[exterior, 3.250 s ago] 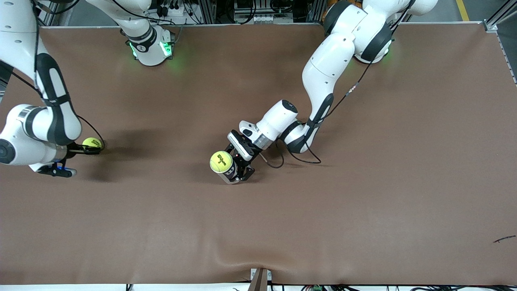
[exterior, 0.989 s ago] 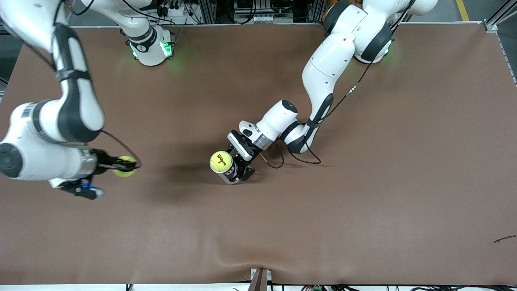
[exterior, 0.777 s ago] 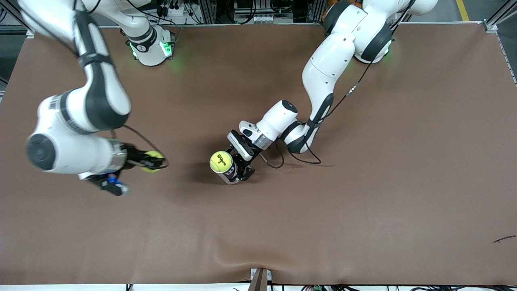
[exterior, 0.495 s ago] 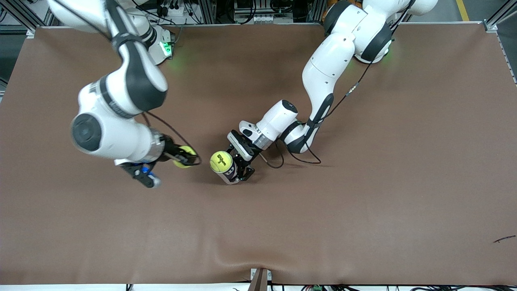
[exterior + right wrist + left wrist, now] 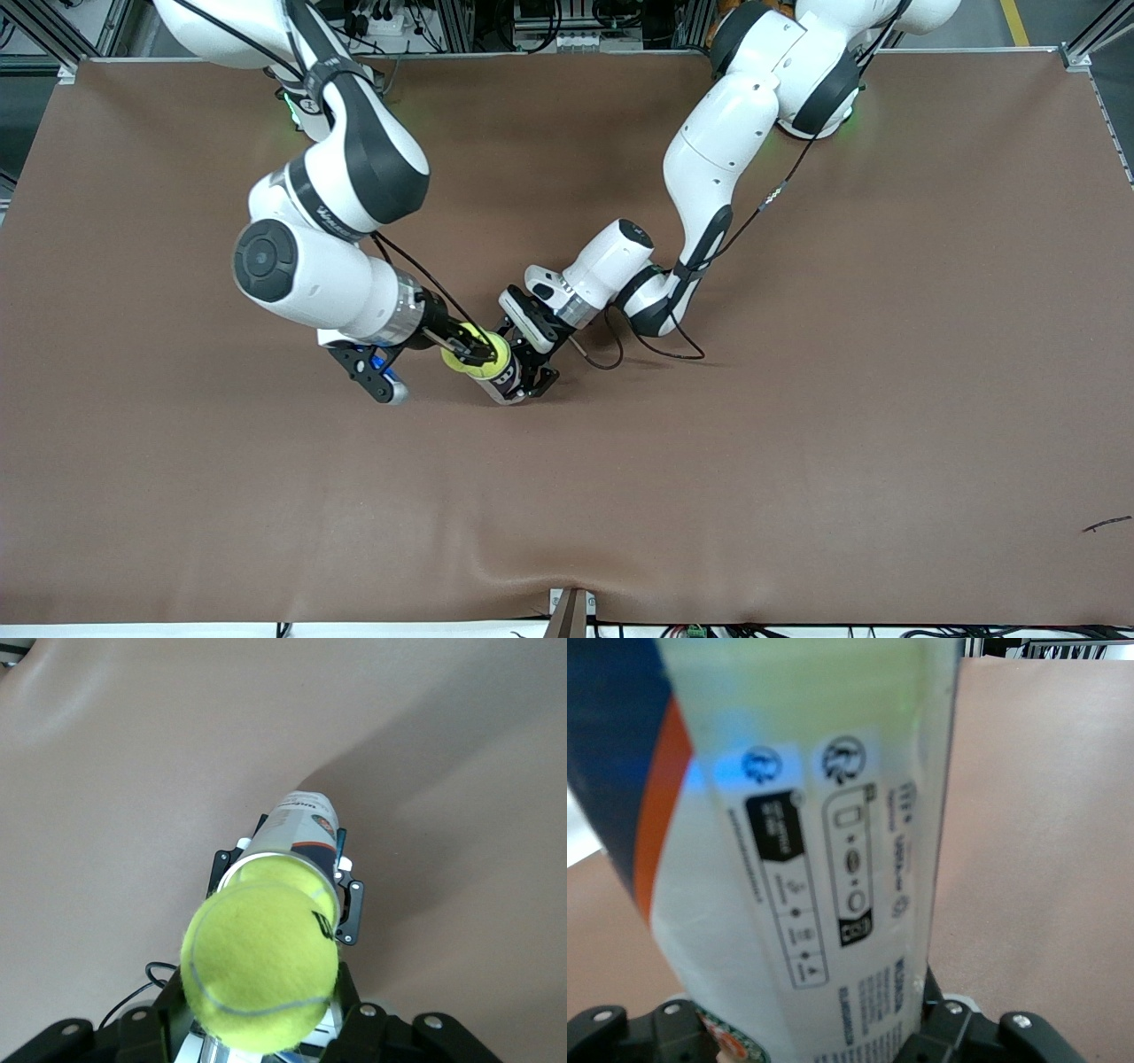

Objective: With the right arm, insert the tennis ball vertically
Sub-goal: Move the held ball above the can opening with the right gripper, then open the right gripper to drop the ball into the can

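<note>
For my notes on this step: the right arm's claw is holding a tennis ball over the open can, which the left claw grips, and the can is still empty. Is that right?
Not quite: the can is not empty. The right wrist view shows another tennis ball already sitting at its mouth. The rest holds: the right claw holds a tennis ball over the can, which the left claw grips.

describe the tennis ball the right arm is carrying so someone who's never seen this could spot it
On the brown table, find the tilted can that the left gripper grips mid-table. The right gripper is shut on the tennis ball just above the can's mouth. Another ball already sits in the can's mouth; this one is clamped between black fingers.
</note>
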